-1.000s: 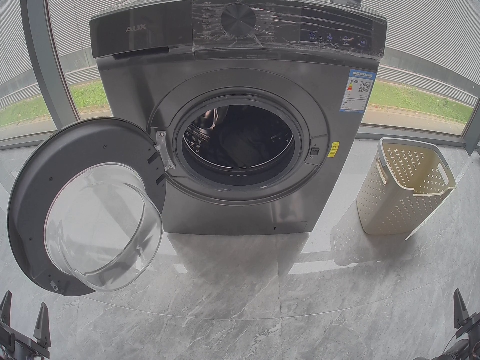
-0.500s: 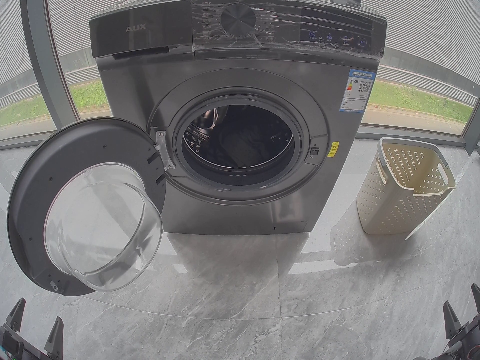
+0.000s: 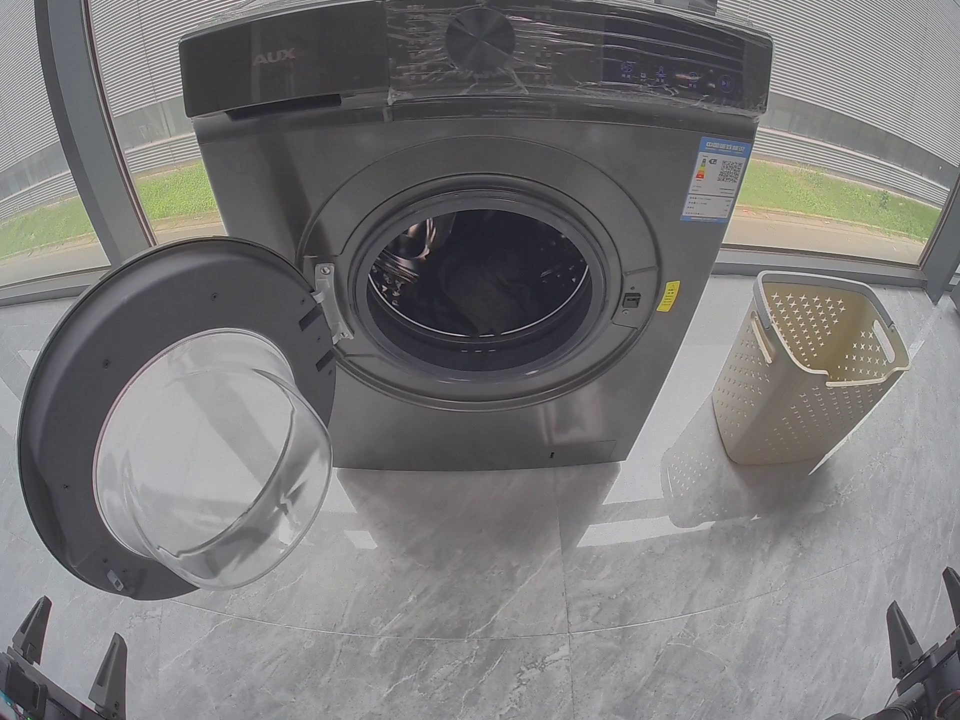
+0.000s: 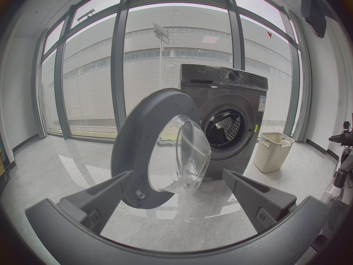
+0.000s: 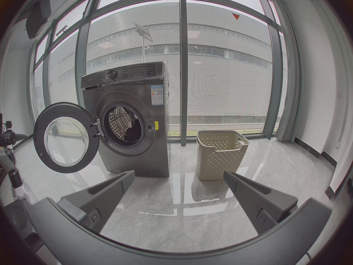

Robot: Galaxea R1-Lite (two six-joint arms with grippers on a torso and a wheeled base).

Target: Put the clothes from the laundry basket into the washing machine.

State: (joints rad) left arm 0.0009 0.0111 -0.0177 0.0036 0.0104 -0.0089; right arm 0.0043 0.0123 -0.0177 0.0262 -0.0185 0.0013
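Observation:
A grey front-loading washing machine (image 3: 470, 212) stands ahead of me with its round door (image 3: 170, 422) swung open to the left. Dark clothes (image 3: 480, 277) lie inside the drum. To its right on the floor stands a cream laundry basket (image 3: 805, 372), and its inside looks bare. My left gripper (image 3: 68, 642) is low at the near left, open with nothing between its fingers. My right gripper (image 3: 925, 617) is low at the near right, open and holding nothing. Both are well back from the machine (image 4: 228, 118) and the basket (image 5: 220, 153).
Tall windows with dark frames (image 3: 75, 112) run behind the machine. The open door juts out over the grey marble floor (image 3: 560, 572) at the left. Bare floor lies between me, the machine and the basket.
Over the last second the left gripper and the right gripper both moved, staying at about the same height. The whole head view then shifted slightly, so the camera moved.

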